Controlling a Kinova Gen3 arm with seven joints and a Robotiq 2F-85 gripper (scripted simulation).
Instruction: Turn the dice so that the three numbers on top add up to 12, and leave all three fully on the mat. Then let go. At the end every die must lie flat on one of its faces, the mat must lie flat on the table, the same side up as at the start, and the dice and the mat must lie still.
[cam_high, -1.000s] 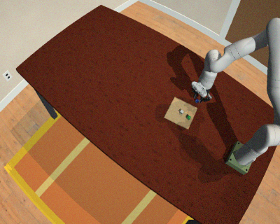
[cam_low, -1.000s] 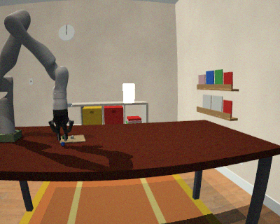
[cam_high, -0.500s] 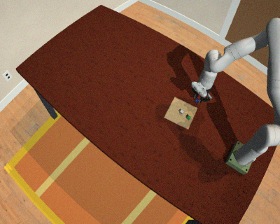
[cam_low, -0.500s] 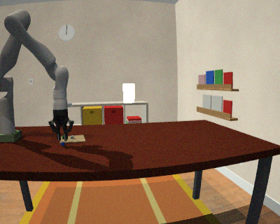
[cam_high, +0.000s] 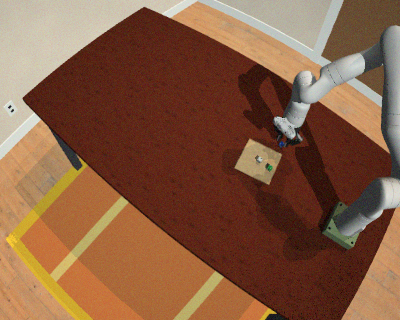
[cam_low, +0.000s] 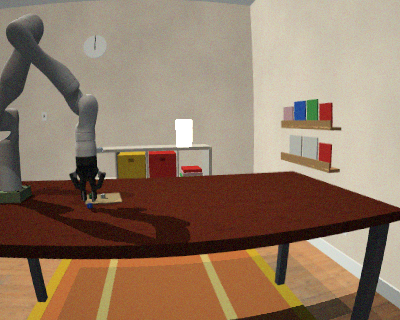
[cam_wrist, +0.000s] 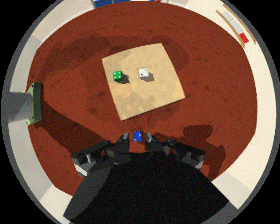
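A tan mat lies on the dark red table; it also shows in the wrist view. A white die and a green die sit on it, a little apart. A blue die rests on the table just off the mat's far right edge. My gripper points down right over the blue die. In the wrist view the blue die shows between my two fingertips, which stand partly open on either side of it without squeezing it. In the side view the blue die sits just under my fingers.
The arm's green base stands on the table at the near right of the mat. Coloured boxes on a low shelf and wall shelves are far from the table.
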